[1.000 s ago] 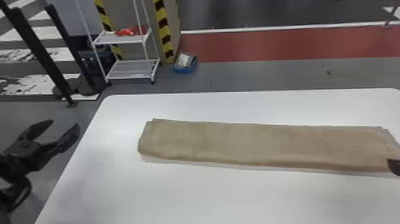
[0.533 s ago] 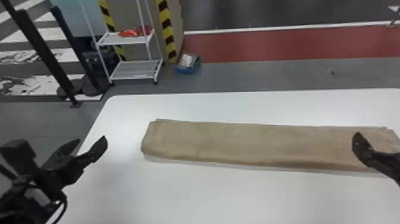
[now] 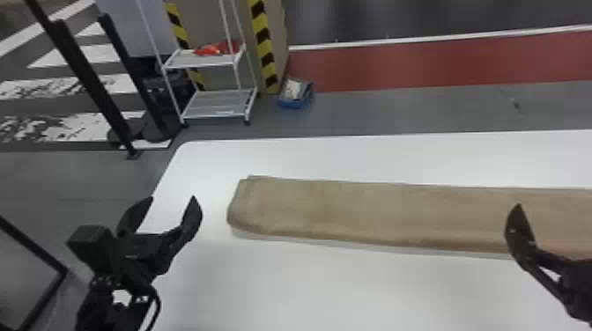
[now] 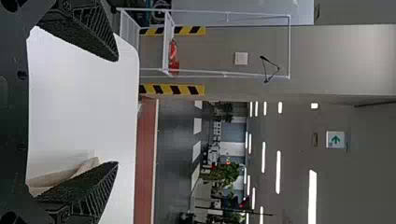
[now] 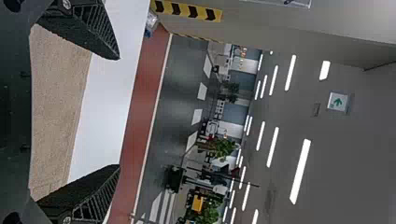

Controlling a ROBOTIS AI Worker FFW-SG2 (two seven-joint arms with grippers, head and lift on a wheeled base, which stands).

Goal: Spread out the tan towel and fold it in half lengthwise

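Tan towel folded lengthwise on white table

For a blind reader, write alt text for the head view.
A tan towel folded into a long strip on a white table, the open left gripper to its left and a finger of the right gripper in front of its right part.

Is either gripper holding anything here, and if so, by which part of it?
Nothing is held: the left gripper and right gripper are both open, and the towel lies on the table.
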